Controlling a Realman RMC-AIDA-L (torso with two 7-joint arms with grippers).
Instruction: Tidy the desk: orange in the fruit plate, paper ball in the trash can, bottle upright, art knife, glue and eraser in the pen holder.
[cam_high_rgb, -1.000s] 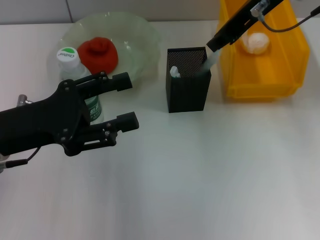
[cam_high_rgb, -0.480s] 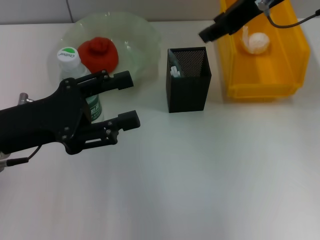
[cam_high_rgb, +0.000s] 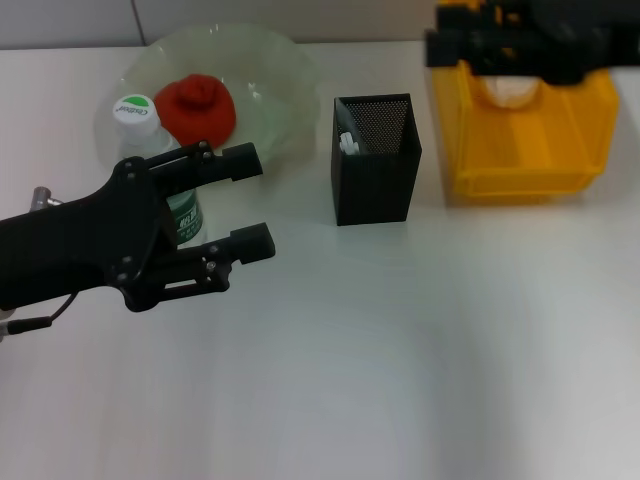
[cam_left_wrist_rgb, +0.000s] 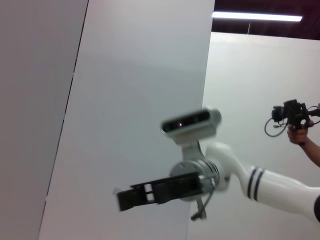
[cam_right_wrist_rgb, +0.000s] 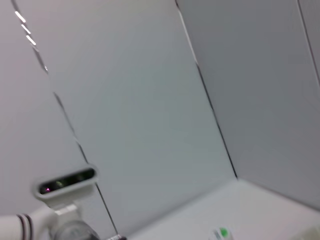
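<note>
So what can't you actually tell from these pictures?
- Pen holder: head view shows only a white tip inside; mesh walls hide the rest.
- Paper ball: partly covered by the right gripper above the trash can.
- Right gripper's fingers: blurred, state unclear.
- Bottle: lower part hidden behind the open left gripper.
- Wrist views show mostly walls.

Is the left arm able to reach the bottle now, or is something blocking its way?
Probably yes. The left gripper hovers with its fingers open, close to the upright bottle, which stands beside the fruit plate. Nothing lies between them. Only the plate's rim and the orange nearby might crowd a grasp.
</note>
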